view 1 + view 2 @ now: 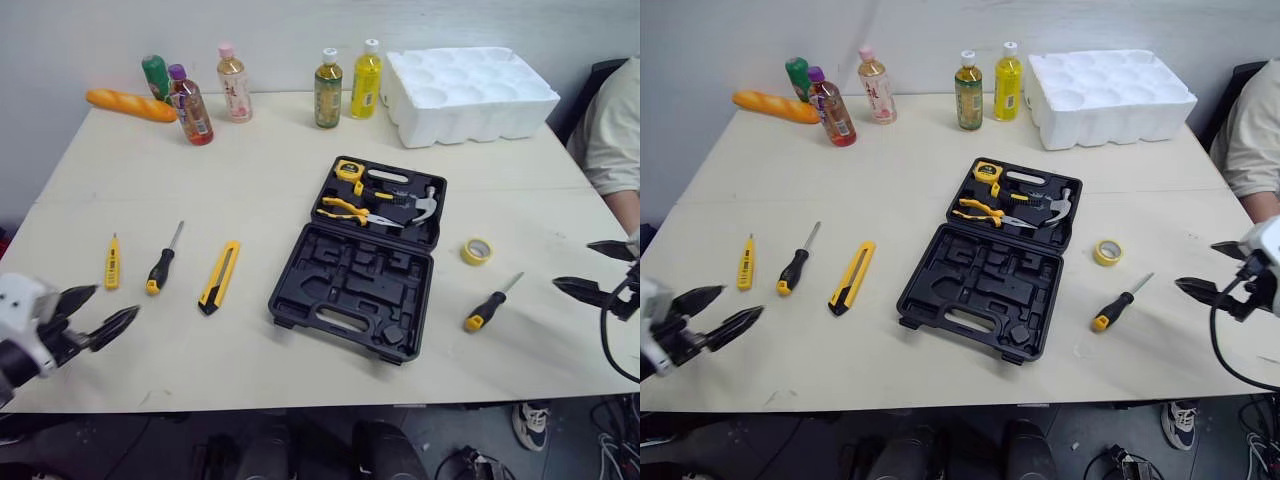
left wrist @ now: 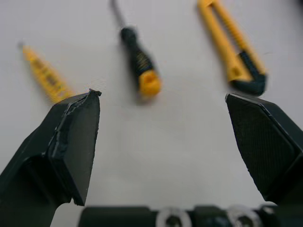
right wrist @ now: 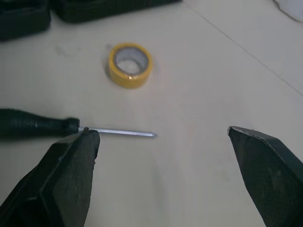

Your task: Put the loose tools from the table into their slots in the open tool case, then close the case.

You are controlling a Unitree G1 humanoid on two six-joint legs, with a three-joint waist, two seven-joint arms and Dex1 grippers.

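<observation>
Beige table carries everything. White foam tray sits at the far right corner, with a person's sleeve at the right edge. Near the middle the black tool case lies open; its near half is bare moulded slots, while its far half holds a tape measure, pliers and a hammer.

The left gripper hovers over the near left edge, fingers spread wide and empty. The right gripper hovers over the right part of the table, likewise spread and empty.

A bread loaf and five bottles line the far side; their labels are too small to read.

Left of the case lie a yellow utility knife, a black-handled screwdriver and a yellow tester pen. Right of it lie a second screwdriver and a yellow tape roll. Print on the handles is blurred.
</observation>
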